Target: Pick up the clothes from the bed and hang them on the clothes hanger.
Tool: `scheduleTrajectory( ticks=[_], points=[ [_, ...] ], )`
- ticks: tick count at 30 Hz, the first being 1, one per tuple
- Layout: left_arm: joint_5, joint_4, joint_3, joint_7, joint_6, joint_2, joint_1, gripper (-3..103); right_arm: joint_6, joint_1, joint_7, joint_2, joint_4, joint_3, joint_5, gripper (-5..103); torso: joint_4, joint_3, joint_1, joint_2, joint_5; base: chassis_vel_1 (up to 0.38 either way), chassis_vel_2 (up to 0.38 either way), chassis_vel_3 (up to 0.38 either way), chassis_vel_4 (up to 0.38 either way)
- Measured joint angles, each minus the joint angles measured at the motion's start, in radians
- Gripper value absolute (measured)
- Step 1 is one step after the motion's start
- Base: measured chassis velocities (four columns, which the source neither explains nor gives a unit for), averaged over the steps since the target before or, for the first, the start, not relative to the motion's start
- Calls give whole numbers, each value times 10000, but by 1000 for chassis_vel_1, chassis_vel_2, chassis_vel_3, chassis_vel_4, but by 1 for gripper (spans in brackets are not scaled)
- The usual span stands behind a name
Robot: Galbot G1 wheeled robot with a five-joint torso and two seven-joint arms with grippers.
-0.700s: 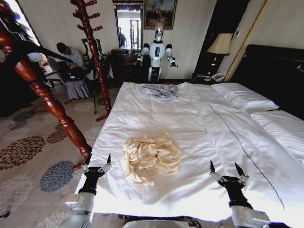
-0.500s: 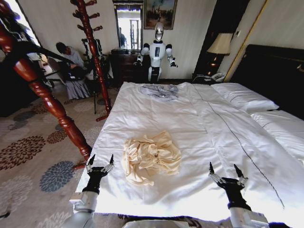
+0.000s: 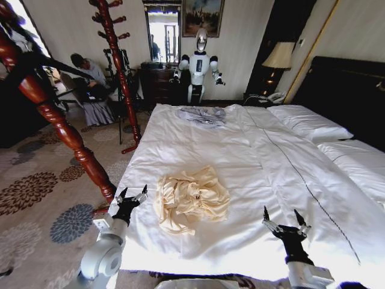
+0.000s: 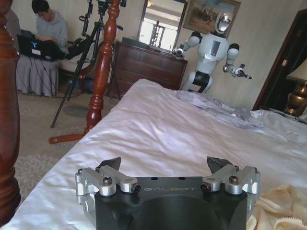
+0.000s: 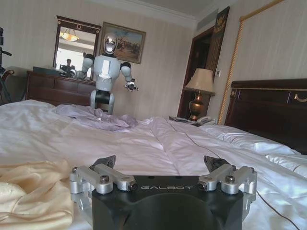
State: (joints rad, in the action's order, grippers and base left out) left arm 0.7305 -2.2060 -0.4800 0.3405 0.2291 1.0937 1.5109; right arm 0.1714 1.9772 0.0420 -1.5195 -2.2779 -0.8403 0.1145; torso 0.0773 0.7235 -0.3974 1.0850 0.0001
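The clothes (image 3: 191, 198), a crumpled cream-yellow garment, lie on the near part of the bed (image 3: 252, 162), which has white sheets. My left gripper (image 3: 133, 191) stands open just left of the garment, over the bed's edge, with nothing between its fingers. My right gripper (image 3: 281, 214) is open too, well to the right of the garment, above the sheet. The left wrist view has the open left gripper (image 4: 164, 165) with a corner of the clothes (image 4: 280, 208) beside it. In the right wrist view the clothes (image 5: 33, 191) lie off to the side of the right gripper (image 5: 160, 163). A thin black clothes hanger (image 3: 60, 62) hangs on the near wooden stand.
A reddish-brown coat stand (image 3: 66, 132) leans close on the left; a second one (image 3: 120, 66) stands by the bed's far corner. A grey garment (image 3: 203, 114) lies at the far end of the bed. Pillows (image 3: 307, 123) and a dark headboard (image 3: 343, 90) are right. Another robot (image 3: 198, 66) stands beyond.
My left gripper has moved up and forward along the bed's left edge, closer to the clothes. The right gripper has sunk very slightly. The clothes lie as before.
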Motion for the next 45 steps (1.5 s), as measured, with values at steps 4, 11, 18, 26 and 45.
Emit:
scheduleTrajectory(
  ticks=[4, 11, 18, 26, 45],
  points=[
    [790, 506, 436, 332, 422, -227, -779, 100, -7, 90, 36, 0, -48, -68, -6, 100, 8, 0, 0, 1, 0, 0, 0, 0, 0],
    [3191, 1704, 1636, 1111, 1349, -258, -3258, 100, -18, 233, 67, 11, -296, -310, 6, 100, 7, 0, 0, 0, 0, 0, 0, 0, 0],
    [3812, 3045, 2853, 1285, 1525, -303, -5121, 100, -19, 338, 111, -7, -318, -424, 2, 100, 7, 0, 0, 0, 1, 0, 0, 0, 0],
    [4237, 5529, 4167, 1616, 2289, 131, -7401, 99, -9, 351, 136, -106, -291, -438, -39, 100, 6, 0, 1, 0, 1, 0, 0, 0, 0],
    [4083, 7333, 4738, 1427, 2465, 597, -8482, 89, 47, 407, 186, -256, -147, -250, -229, 100, 5, 0, 1, 0, 0, 0, 0, 0, 0]
  ],
)
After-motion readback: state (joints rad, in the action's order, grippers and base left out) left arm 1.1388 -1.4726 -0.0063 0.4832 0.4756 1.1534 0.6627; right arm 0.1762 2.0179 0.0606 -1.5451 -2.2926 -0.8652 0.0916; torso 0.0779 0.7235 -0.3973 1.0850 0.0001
